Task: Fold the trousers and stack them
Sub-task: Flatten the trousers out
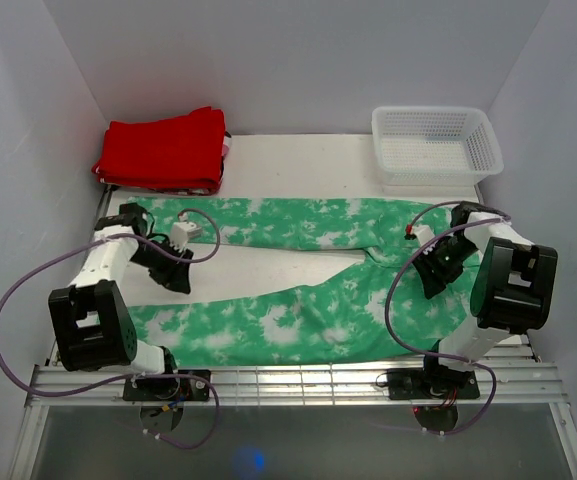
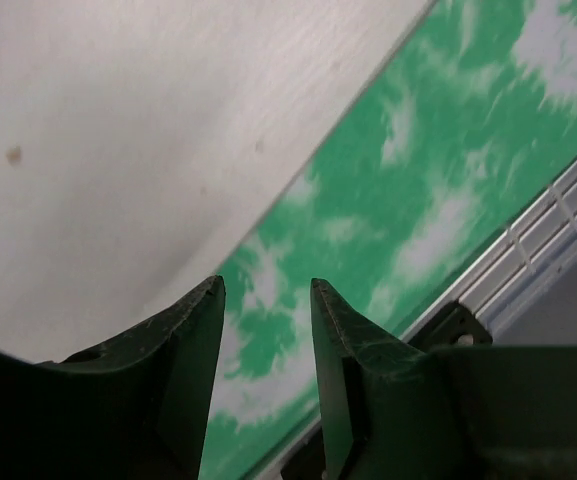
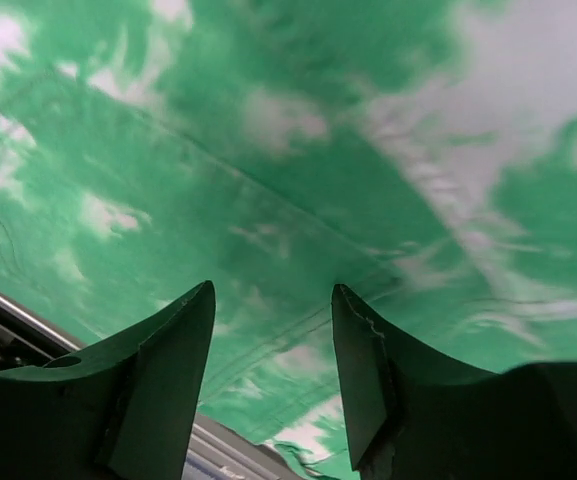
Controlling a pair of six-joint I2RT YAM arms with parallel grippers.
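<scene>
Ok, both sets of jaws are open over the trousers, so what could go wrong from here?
The trousers lie with their legs splayed in a V, so a fold may come out crooked. The near leg runs right along the slotted rail at the table edge; the cloth could snag or slip there.

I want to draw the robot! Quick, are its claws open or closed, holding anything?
Left claw: open, empty, above the green-and-white tie-dye fabric trousers.
Right claw: open, empty, above the same trousers.

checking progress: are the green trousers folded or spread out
Spread out: the trousers lie flat on the table, both legs apart in a V, neither leg doubled over.
</scene>
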